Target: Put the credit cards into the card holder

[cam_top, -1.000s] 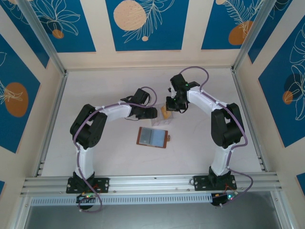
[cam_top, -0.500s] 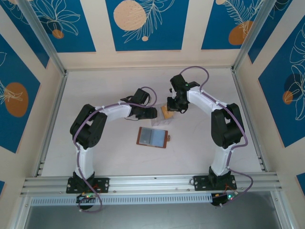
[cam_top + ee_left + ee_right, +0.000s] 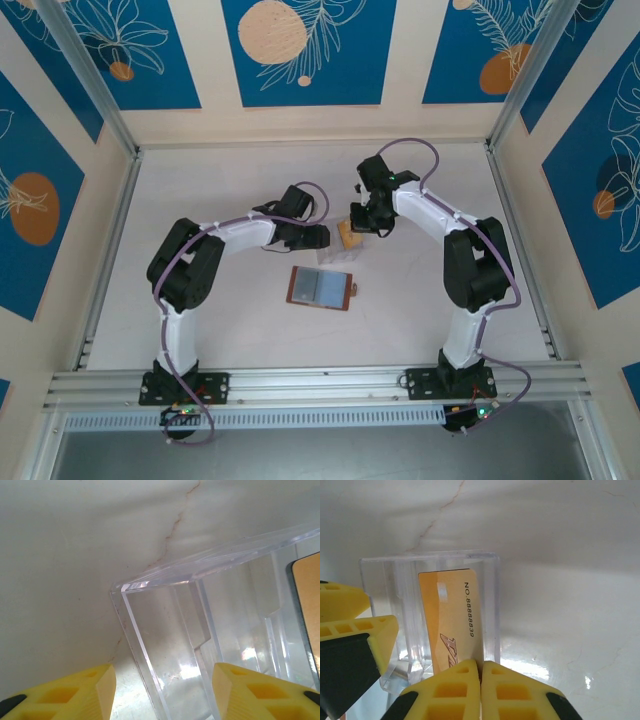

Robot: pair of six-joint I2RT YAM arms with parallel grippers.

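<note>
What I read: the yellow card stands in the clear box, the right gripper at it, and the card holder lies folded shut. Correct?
No: the card holder lies open, grey-blue inside up, as the top external view shows. The yellow card does stand in the clear box, the right gripper at its edge.
</note>
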